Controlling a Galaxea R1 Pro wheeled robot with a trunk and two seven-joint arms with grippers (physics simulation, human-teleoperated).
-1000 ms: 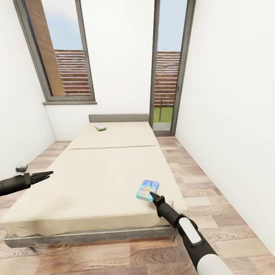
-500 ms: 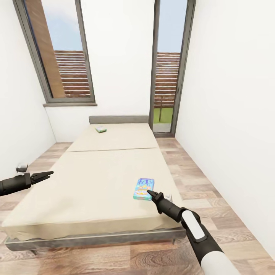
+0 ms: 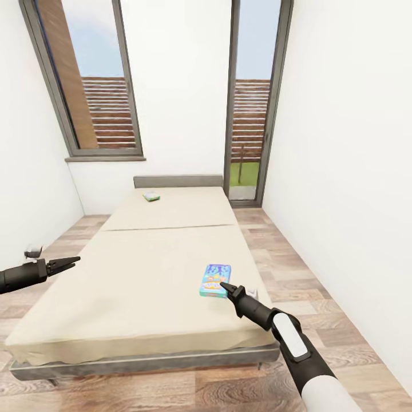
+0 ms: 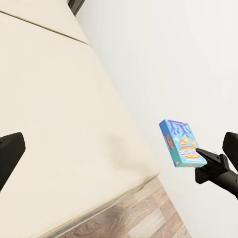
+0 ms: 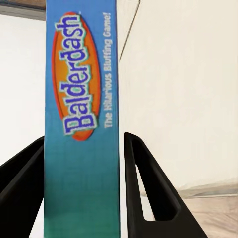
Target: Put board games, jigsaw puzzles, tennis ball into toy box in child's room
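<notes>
while right gripper clamps blue box, green-edged box lies far up bed.

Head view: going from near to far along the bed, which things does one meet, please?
right gripper at the near end of the blue board game → mattress seam → small green-edged box → grey headboard.

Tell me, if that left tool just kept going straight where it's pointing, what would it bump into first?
Probably nothing soon. The left tool points across above the bed past the far side of the blue game box held in the right tool, toward the right-hand wall. That wall seems first in line, though depth is hard to judge.
</notes>
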